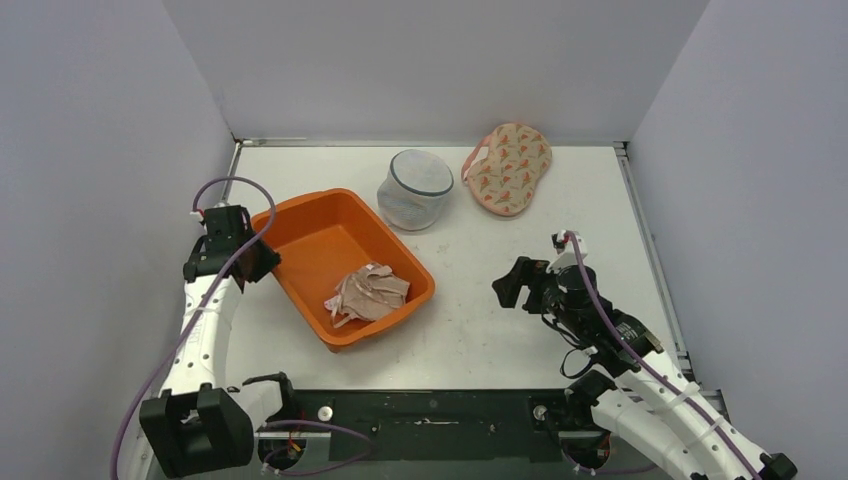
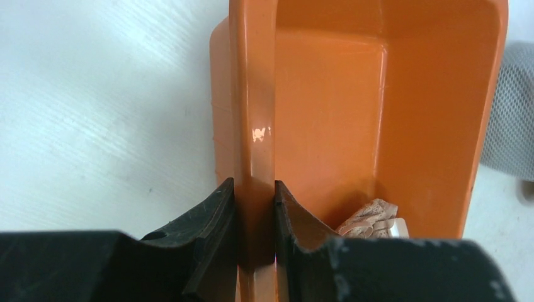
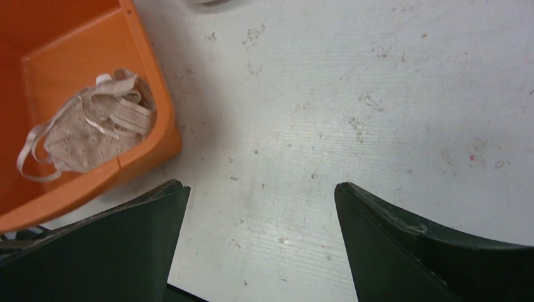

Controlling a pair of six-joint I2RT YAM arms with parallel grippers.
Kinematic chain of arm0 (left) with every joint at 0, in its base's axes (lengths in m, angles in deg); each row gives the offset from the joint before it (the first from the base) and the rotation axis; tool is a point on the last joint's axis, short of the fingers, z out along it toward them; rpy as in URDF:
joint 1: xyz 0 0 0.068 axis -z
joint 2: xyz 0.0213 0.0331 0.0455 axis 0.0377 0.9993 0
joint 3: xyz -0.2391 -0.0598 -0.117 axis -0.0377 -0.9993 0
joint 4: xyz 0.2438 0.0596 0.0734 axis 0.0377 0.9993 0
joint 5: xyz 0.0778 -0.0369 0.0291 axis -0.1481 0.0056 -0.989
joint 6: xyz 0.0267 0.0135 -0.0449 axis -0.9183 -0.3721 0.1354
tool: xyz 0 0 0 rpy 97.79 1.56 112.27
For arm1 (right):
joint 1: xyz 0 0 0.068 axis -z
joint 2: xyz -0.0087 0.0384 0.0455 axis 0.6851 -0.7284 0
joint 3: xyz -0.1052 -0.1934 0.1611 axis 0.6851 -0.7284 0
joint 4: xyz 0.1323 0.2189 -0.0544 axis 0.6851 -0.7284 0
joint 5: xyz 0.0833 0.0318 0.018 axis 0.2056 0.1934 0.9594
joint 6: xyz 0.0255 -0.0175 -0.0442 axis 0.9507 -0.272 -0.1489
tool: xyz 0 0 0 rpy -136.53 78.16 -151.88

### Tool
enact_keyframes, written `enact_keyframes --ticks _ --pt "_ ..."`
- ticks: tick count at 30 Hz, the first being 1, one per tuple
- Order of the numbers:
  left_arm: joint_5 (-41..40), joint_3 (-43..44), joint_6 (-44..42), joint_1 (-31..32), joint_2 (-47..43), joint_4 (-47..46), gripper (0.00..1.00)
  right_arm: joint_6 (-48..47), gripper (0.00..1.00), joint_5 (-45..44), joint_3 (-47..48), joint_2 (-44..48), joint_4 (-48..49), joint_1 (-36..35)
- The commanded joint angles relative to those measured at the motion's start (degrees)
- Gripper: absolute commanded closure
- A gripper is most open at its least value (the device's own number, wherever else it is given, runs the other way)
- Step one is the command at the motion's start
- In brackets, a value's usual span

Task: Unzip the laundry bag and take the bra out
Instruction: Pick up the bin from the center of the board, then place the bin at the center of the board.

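The top view alone lays out the whole counter (image 1: 470,335). An orange tub (image 1: 320,240) sits askew on its left half, and a round mesh laundry bag (image 1: 415,188) stands upright toward the middle of the far edge. A patterned fabric piece (image 1: 508,168) lies just to the bag's right. The bra (image 1: 367,297) is a crumpled beige heap inside the tub, at the end nearer the counter's near edge. From above, the left jaws are a dark mass at the tub's left corner and their grip cannot be read. The left wrist view settles it: they are pinching the tub's rim (image 2: 255,157), one on the outer wall and one inside. That view shows only a scrap of the bra (image 2: 371,217) past the inner jaw and a grey sliver of the laundry bag (image 2: 513,113) cut off at the right border. The right wrist view shows the right jaws spread wide with nothing between them, above bare, speckled counter (image 3: 352,94). The tub's corner (image 3: 160,135) and the bra (image 3: 88,129) with its loose straps lie to their left. Whether the bag's zip is open cannot be made out. Open counter lies between the tub and the right edge.
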Motion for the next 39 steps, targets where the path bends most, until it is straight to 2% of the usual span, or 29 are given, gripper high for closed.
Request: enact_keyframes --ticks 1,6,11,18,22,24,28,34,38,39 --pt "-2.2 0.2 -1.4 -1.1 4.6 -10.6 1.0 -0.3 0.1 1.0 -2.3 1.0 2.7 -0.3" --pt "-5.0 5.7 -3.1 -1.1 13.3 -14.9 1.0 0.7 0.1 4.3 -4.6 1.9 5.1 -0.3" --pt "-12.7 14.7 -10.1 -1.9 24.1 -13.8 1.0 1.1 0.1 5.5 -6.7 1.3 7.3 -0.3" --pt "-16.5 23.9 -10.9 -4.2 34.7 -13.5 1.0 0.6 0.1 5.6 -8.0 -0.7 8.7 -0.4" --pt "-16.7 26.0 -10.5 -4.9 38.5 -15.4 0.92 -0.2 0.1 4.9 -8.6 -1.1 9.1 -0.4" --pt "-15.7 27.8 -10.0 -4.9 40.5 -14.1 0.82 -0.4 0.1 4.6 -8.6 -1.7 9.4 -0.4" --pt "-14.5 26.6 -8.4 -4.8 39.7 -15.1 0.46 -0.7 0.1 4.3 -8.3 -2.4 9.7 -0.5" --pt "-16.9 26.5 -4.4 -4.7 31.9 -11.9 0.22 -2.0 0.1 4.1 -6.5 -2.3 9.3 -0.5" --pt "-16.8 27.2 -3.6 -3.2 23.5 -9.1 0.18 -2.1 0.1 3.4 -5.7 -1.1 9.8 -0.4" --pt "-16.0 27.1 -4.0 -2.3 20.9 -9.1 0.06 -2.1 0.1 3.3 -5.8 -0.7 10.3 -0.4"
